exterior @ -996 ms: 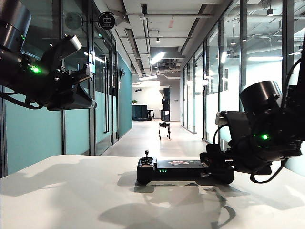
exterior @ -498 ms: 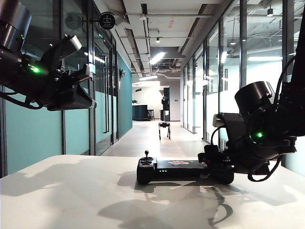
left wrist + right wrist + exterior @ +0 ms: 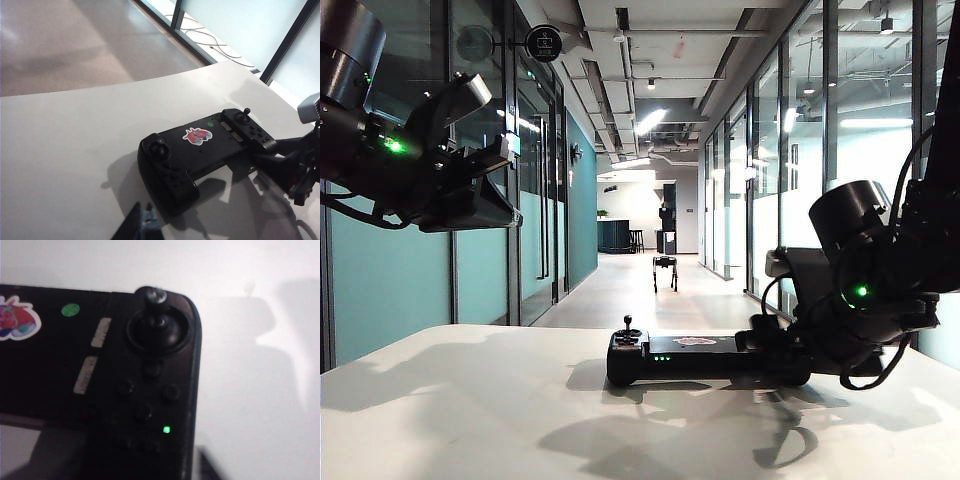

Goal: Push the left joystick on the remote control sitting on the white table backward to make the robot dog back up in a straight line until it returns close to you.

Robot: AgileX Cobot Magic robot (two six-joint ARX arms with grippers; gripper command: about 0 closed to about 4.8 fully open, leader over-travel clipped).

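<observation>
Two arms in shot: the right gripper (image 3: 770, 345) sits low at the remote control's (image 3: 705, 358) three-o'clock end on the white table (image 3: 470, 410), jaws unreadable. Left gripper (image 3: 505, 150) hangs high at ten o'clock, opening hidden. Robot dog (image 3: 665, 270) stands down the corridor; left joystick (image 3: 628, 325) upright, untouched.

Black remote control (image 3: 200, 150) on the white table (image 3: 65, 150), a red-and-blue sticker with white edging and a green dot on its face; dark robot dog (image 3: 665, 270) far off.
</observation>
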